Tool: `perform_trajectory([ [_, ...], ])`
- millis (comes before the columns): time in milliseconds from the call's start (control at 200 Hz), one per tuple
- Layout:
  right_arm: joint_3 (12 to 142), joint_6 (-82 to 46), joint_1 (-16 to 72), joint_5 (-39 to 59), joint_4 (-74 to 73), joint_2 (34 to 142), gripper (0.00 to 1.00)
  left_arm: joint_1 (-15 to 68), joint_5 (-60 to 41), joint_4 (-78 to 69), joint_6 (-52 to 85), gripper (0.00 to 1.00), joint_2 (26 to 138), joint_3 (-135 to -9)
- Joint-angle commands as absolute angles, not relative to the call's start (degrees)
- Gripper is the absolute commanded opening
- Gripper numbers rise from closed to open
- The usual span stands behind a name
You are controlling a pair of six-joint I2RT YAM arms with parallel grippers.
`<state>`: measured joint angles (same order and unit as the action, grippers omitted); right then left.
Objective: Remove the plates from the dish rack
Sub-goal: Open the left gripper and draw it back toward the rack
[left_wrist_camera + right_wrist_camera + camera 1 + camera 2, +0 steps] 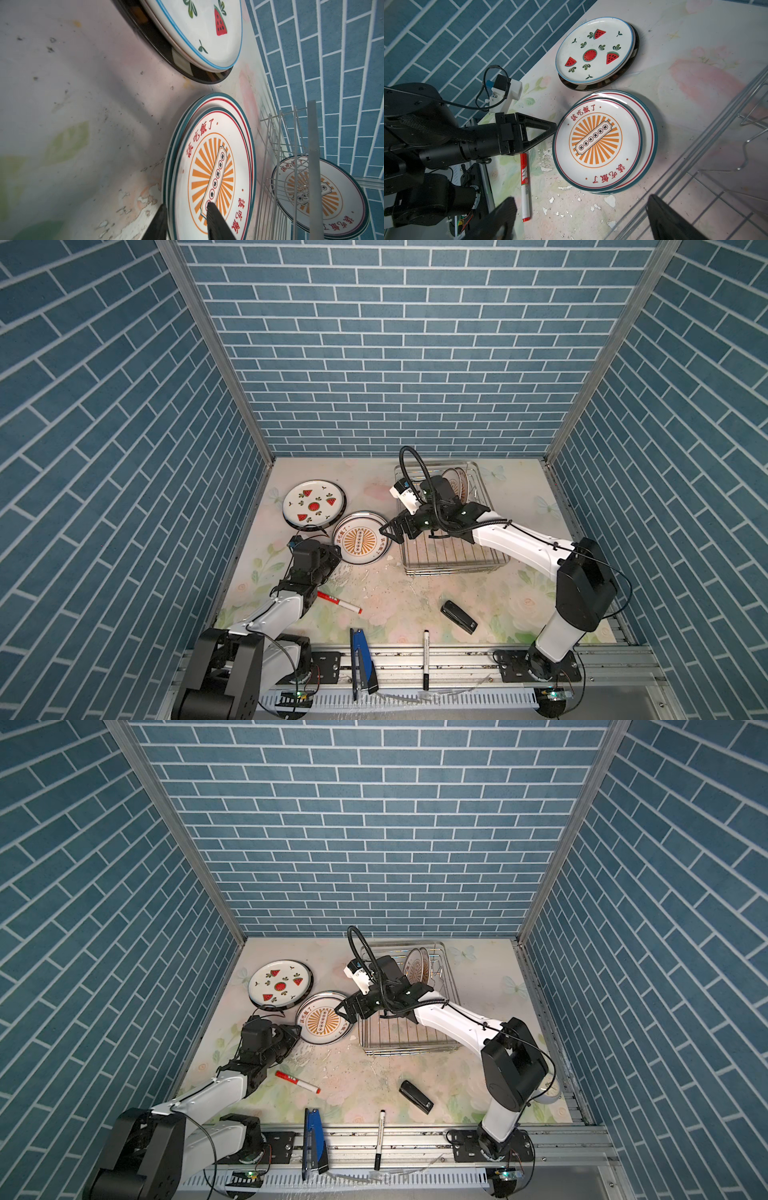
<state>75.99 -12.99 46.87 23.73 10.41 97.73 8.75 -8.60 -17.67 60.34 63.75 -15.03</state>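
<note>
While in dish rack (453,556), plates (457,485) upright

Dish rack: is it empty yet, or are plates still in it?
Not empty. In both top views at least two sunburst plates stand on edge at the far end of the dish rack.

Robot lab booth, brick-print panel walls (374,344), aluminium mounting rail (465,664)

The left arm (274,610) reaches low from the near left. The left gripper (337,554) points right, its jaws a little apart. The right arm (515,545) arches in from the near right. The right gripper (388,533) tilts down and leftward near the middle, jaws spread wide, holding nothing.
</note>
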Motion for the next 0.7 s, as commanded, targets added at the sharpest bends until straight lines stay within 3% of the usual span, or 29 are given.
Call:
perform_trajectory([
  [0,76.46,-11.08,47.33,23.64,11.33,97.11,0.98,9.08,-7.98,-18.47,59.33,0.34,64.3,-15.81],
  [475,73.67,-11.55,47.2,19.63,9.32,93.84,0.99,10.46,-7.18,-16.88,58.54,0.36,62.82,-17.9],
  [590,71.12,-11.85,47.2,16.52,7.54,90.76,0.99,10.46,-6.06,-15.4,58.27,0.59,58.39,-17.84],
  [695,69.35,-13.01,46.62,11.92,6.45,88.39,0.99,10.98,-8.26,-18.84,57.07,0.9,54.98,-17.06],
])
